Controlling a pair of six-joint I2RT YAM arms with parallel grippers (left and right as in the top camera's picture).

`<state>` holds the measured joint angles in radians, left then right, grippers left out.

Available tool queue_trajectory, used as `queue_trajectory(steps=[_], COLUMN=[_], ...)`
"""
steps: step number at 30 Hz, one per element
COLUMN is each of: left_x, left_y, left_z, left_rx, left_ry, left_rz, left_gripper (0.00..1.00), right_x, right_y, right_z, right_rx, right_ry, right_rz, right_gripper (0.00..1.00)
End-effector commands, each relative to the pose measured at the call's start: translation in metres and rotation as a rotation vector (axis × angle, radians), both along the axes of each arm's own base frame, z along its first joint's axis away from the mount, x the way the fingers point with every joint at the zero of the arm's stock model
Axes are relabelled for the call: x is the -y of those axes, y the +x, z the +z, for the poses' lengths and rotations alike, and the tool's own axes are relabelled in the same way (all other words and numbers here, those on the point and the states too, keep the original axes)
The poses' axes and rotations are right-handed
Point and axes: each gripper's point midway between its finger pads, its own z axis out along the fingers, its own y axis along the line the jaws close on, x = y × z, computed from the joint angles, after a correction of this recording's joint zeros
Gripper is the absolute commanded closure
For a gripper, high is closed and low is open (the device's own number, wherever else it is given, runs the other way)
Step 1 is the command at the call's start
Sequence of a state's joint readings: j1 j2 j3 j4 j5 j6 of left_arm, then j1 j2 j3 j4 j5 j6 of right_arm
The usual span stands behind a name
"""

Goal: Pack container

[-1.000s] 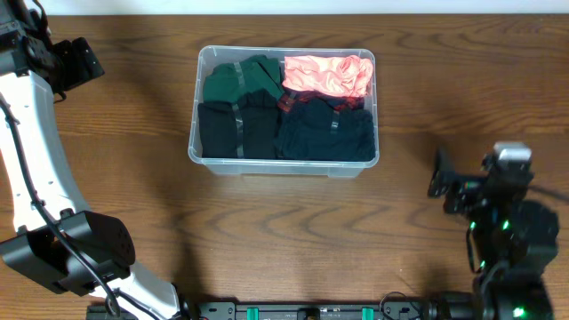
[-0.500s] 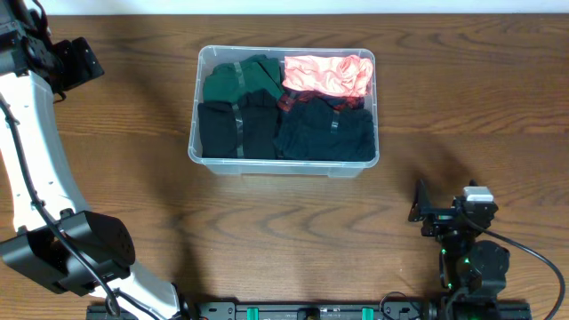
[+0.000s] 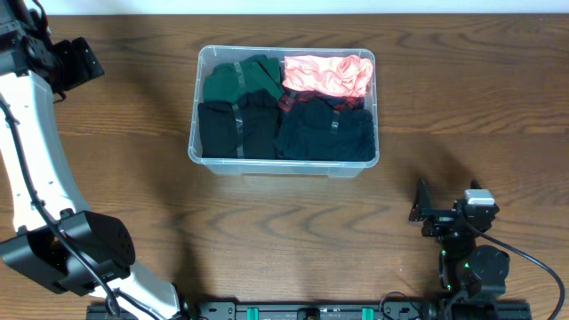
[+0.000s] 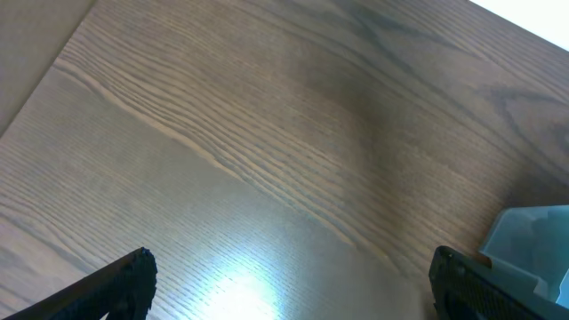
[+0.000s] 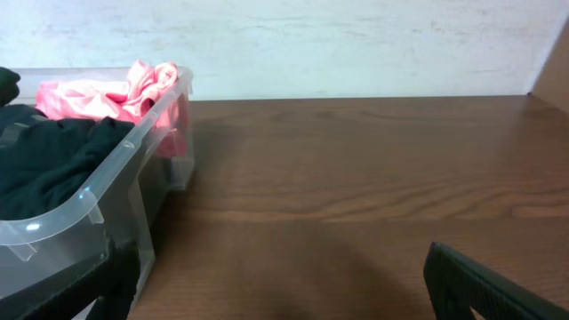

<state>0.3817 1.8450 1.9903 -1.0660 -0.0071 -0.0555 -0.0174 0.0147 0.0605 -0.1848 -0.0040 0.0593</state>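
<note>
The container [image 3: 283, 161], a clear plastic bin, stands at the table's middle back. It holds folded clothes: a green one [image 3: 238, 78], a black one [image 3: 233, 129], a dark navy one [image 3: 324, 132] and a pink one [image 3: 327, 76]. Its bottom is hidden by them. My left gripper [image 3: 78, 60] is open and empty at the far left back, above bare wood [image 4: 292, 267]; the container's corner [image 4: 533, 244] shows at its right. My right gripper [image 3: 425, 213] is open and empty near the front right [image 5: 276, 267], facing the back wall, with the container to its left.
The wooden table [image 3: 444, 89] runs to a pale wall [image 5: 356, 44] behind. A black rail [image 3: 311, 311] lies along the front edge. The left arm's white link [image 3: 36, 151] stretches along the left side.
My right arm has drawn back and down toward the front right edge, mostly in the first half second. The left arm and the container have not moved.
</note>
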Motion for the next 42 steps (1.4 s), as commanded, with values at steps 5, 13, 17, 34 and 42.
queue_trajectory(steps=[5,13,17,34,42], left_x=[-0.001,-0.001,-0.001,0.005,0.082], left_y=[0.001,0.001,0.001,-0.007,-0.009], left_z=[-0.002,-0.002,-0.002,0.013,0.076], left_rx=[-0.001,-0.001,-0.001,0.023,0.213], left_ry=[-0.004,-0.004,-0.004,-0.011,-0.07], left_rz=[0.01,0.009,0.009,0.013,-0.185], left_gripper=[0.02,0.02,0.02,0.02,0.02], right_x=[0.004,0.004,0.004,0.004,0.004], right_y=[0.0,0.0,0.0,0.0,0.0], right_z=[-0.001,-0.001,-0.001,-0.001,-0.001], right_rx=[0.004,0.005,0.004,0.003,0.003], right_ry=[0.001,0.001,0.001,0.001,0.001], right_rz=[-0.019,-0.019,-0.019,-0.019,-0.019], right_gripper=[0.01,0.01,0.01,0.01,0.01])
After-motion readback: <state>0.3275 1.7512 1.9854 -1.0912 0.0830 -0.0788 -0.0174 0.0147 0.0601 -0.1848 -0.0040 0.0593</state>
